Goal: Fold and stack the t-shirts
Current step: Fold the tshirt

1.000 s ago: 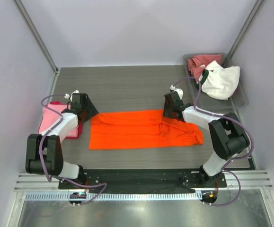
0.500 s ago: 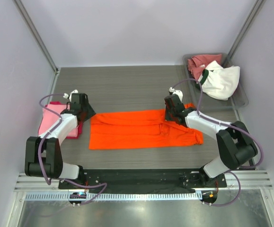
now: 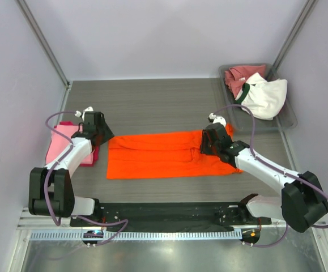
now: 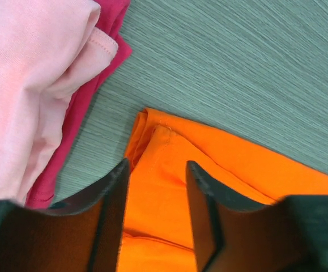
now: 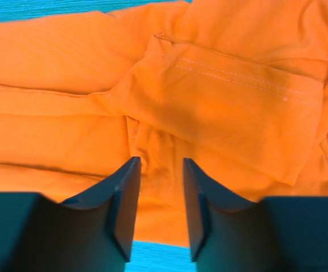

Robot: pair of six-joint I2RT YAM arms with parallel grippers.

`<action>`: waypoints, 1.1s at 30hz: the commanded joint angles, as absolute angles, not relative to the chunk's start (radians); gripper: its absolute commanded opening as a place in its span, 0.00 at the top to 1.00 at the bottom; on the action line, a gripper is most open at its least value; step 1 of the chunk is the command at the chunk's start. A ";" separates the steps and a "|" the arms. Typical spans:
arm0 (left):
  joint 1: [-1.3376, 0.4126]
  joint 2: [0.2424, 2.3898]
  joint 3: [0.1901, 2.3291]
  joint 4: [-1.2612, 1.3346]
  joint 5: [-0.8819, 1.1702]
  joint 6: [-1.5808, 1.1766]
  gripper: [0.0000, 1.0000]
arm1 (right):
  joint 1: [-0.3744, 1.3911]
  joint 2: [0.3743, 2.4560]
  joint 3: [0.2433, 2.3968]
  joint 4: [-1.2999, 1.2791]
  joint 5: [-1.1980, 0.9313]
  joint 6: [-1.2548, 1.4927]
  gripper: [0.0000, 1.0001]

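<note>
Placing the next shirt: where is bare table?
Free: grey table behind the bright orange cloth t-shirt, between the folded pink stack and the grey plastic bin; narrow strip before the black base plate. Crowded: both sides.

Everything is lit evenly and brightly from above, and shadows are kept faint. The wrist views' lower edges are blurred.

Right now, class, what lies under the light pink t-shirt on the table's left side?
A magenta t-shirt lies under the light pink t-shirt; only its back edge and its edge toward the orange t-shirt show. The rest is covered, so anything else beneath stays hidden.
</note>
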State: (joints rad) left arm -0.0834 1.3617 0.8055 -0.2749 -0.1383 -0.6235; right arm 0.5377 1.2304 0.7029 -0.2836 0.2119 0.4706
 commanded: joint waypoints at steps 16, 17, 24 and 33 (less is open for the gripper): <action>-0.233 1.315 0.879 -0.273 -0.149 -0.614 0.50 | 0.491 1.661 1.160 -0.291 0.272 0.382 0.81; -0.235 1.342 0.891 -0.279 -0.135 -0.611 0.50 | 0.489 1.705 1.186 -0.291 0.275 0.380 0.82; -0.235 1.482 0.969 -0.347 -0.121 -0.574 0.49 | 0.485 1.848 1.270 -0.327 0.299 0.359 0.85; -0.235 1.566 0.996 -0.422 -0.143 -0.561 0.50 | 0.485 1.786 1.157 -0.337 0.242 0.370 0.89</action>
